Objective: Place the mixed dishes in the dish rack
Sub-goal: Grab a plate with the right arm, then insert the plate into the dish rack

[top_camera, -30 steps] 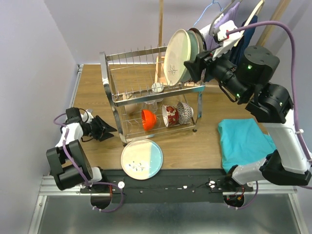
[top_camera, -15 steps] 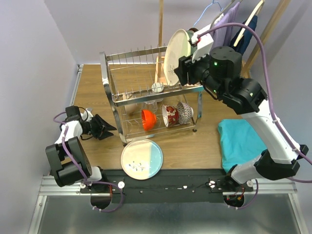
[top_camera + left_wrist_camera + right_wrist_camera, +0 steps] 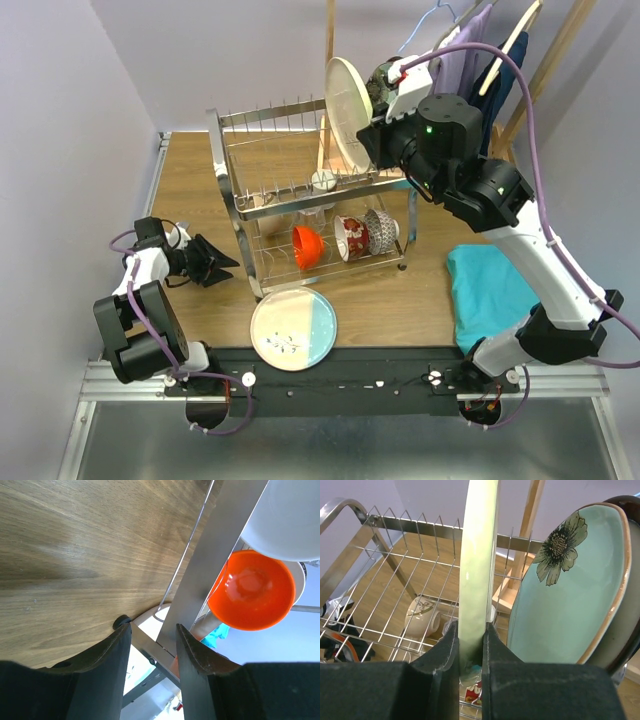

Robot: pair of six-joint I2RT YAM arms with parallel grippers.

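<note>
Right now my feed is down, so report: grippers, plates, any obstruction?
Right gripper shut on pale green plate, upright at dish rack. Left gripper open, empty. Teal flower plate close alongside.

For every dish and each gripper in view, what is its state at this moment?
right gripper, shut on the pale green plate.
pale green plate, held upright on edge.
flower plate, standing in the dish rack.
two-tone plate, flat on the table.
orange bowl, tipped on its side.
beige cup, lying on its side.
left gripper, open, empty.
</note>
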